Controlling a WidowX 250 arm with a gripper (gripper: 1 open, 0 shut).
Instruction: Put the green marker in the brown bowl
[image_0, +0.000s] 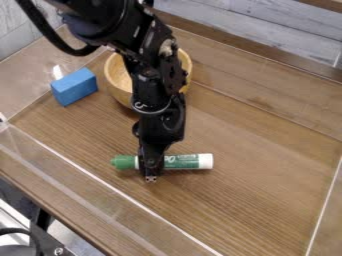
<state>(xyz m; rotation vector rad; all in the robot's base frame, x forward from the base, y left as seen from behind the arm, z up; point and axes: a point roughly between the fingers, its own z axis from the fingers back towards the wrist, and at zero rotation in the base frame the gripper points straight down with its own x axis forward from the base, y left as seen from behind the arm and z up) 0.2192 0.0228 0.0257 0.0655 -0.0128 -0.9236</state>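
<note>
The green marker (191, 160) lies flat on the wooden table, near the front, its dark green cap end pointing left. My gripper (154, 170) points straight down over the marker's left half, and its black fingers stand shut on the barrel. The marker still rests on the table surface. Behind the arm, toward the back of the table, sits the brown bowl (118, 74), partly hidden by the black arm links.
A small blue block (75, 87) sits left of the bowl. Clear plastic walls (80, 165) run along the front and left edges of the table. A grey plank wall lies beyond the back right edge.
</note>
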